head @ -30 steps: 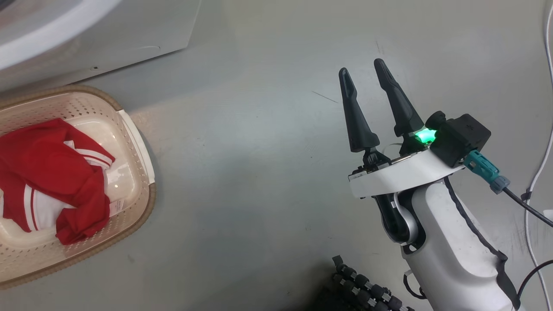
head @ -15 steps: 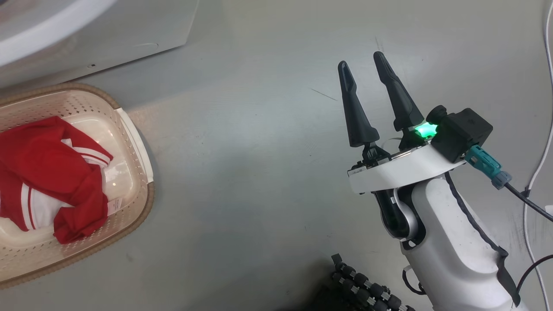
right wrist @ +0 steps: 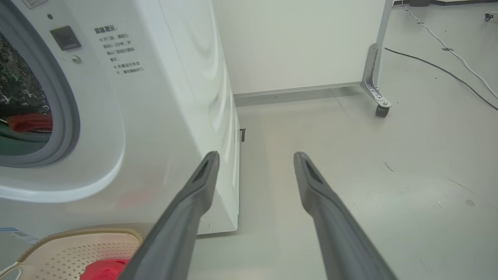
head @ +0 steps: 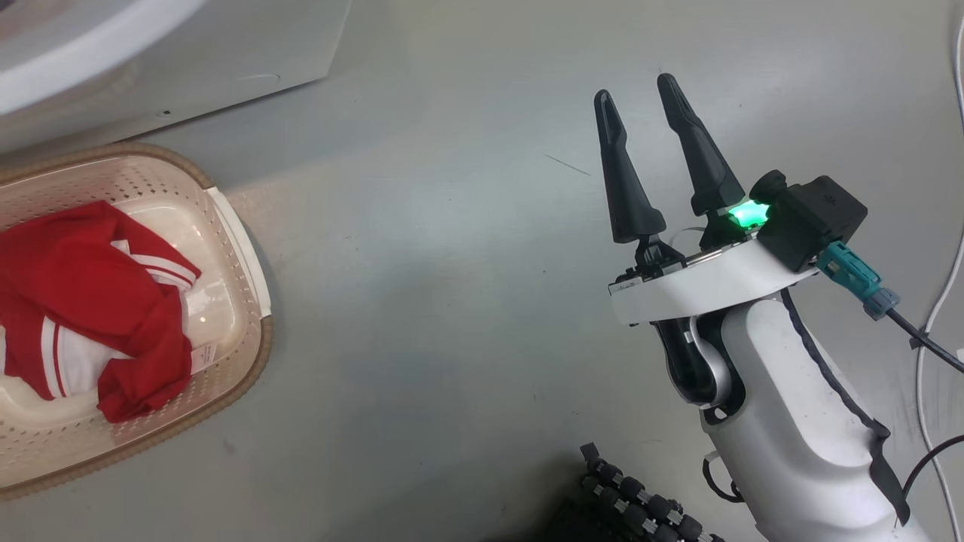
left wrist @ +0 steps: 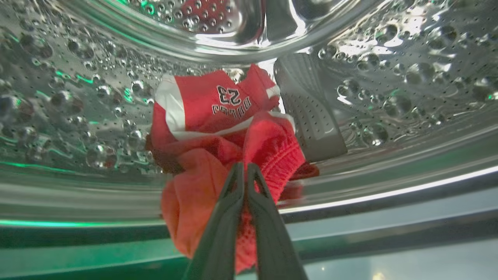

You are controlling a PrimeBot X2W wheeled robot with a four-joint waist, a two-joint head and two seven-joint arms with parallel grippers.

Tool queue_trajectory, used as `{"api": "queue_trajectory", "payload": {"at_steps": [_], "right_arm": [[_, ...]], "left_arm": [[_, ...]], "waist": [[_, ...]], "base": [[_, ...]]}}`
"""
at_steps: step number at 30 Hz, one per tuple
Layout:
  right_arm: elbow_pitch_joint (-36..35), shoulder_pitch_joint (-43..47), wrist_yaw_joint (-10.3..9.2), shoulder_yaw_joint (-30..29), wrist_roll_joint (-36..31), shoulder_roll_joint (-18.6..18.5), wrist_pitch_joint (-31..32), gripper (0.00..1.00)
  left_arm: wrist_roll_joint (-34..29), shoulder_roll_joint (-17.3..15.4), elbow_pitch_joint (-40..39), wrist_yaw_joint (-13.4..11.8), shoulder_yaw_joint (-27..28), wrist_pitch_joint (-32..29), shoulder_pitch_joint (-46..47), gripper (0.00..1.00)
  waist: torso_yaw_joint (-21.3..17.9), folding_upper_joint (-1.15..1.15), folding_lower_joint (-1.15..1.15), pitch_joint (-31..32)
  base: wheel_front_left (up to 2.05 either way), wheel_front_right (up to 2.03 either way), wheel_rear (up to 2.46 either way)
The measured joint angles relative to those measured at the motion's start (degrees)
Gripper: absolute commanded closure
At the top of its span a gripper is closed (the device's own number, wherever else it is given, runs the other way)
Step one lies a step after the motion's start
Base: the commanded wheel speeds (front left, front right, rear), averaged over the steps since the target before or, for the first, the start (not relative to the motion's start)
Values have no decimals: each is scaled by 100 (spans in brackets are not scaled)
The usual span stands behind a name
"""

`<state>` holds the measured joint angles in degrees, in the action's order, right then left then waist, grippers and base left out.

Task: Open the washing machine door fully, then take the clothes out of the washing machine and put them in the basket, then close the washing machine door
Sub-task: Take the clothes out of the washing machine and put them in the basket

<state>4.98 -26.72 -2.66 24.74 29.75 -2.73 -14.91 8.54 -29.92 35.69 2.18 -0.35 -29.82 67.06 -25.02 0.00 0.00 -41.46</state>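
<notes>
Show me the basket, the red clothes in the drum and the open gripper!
basket [head: 263, 346]: head view, brown rim.
clothes [left wrist: 218, 112]: left wrist view, numbered red part.
right gripper [head: 634, 86]: head view, between fingertips.

The clothes [head: 90, 301] are bright red with white stripes; one piece in the shiny, dimpled steel drum [left wrist: 389, 77] bears a dark "23". The basket [head: 265, 342] is cream, dotted with holes, its rim brown. The washing machine [right wrist: 175, 97] is white, its ring [right wrist: 72, 116] grey. The floor [head: 452, 301] is pale grey.
</notes>
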Motion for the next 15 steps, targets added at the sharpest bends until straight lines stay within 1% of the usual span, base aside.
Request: {"api": "queue_trajectory", "payload": {"at_steps": [6, 15], "right_arm": [[25, -3, -1, -57, -66, 0, 0, 0], [111, -3, 0, -136, -242, -1, 0, 0]], "left_arm": [[63, 100, -250, 22, 2, 434, 1, 100], [354, 374, -630, 13, 248, 1289, -211, 100]], "waist": [[94, 0, 0, 50], [286, 0, 0, 196]], "base": [[0, 0, 0], [0, 0, 0]]}}
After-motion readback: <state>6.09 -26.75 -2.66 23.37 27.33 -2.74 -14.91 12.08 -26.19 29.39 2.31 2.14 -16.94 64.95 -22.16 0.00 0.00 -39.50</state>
